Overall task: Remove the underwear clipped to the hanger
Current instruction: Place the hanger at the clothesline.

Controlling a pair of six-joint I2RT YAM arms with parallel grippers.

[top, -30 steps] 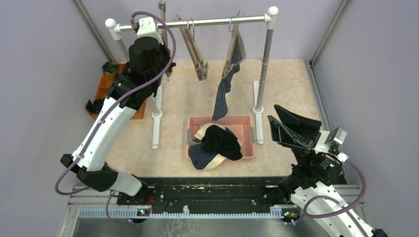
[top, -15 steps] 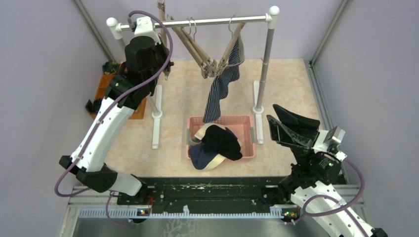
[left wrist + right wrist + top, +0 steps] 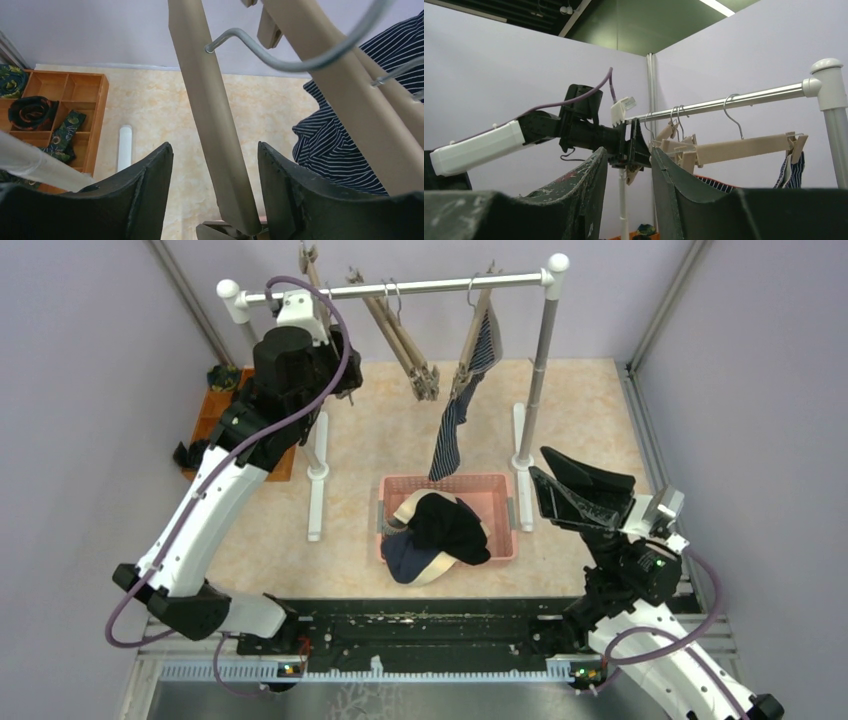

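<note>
Striped underwear (image 3: 453, 430), navy with fine white lines: clipped at the upper end to the beige hanger (image 3: 478, 332) on the right part of the rail (image 3: 430, 284), close to the right post. Long axis near vertical, drooping as a narrow twisted strip with the lower end pointing down at the far rim of the pink basket (image 3: 495, 482); cannot tell whether touching it. Gathered and folded on itself, so legs and waistband not readable. Heaped in the basket: black underwear (image 3: 450, 525) on top, navy underwear (image 3: 403, 558) below it at the near-left corner and lapping over the near rim, and pale cloth (image 3: 408, 508) with a broad cream band curling round both, mostly buried. Left gripper (image 3: 214, 147) up by the left part of the rail, jaws well apart on either side of a bare hanger bar (image 3: 210, 110), with a gap on each side and nothing gripped. Right gripper (image 3: 540, 465) high, just right of the basket and tilted up toward the rail, jaws partly apart, nothing between them. From the left wrist, only a striped bulge at the right edge, cut off by hanger wood. From the right wrist, just striped scraps under the nearest hanger, the rest hidden behind the fingers.
</note>
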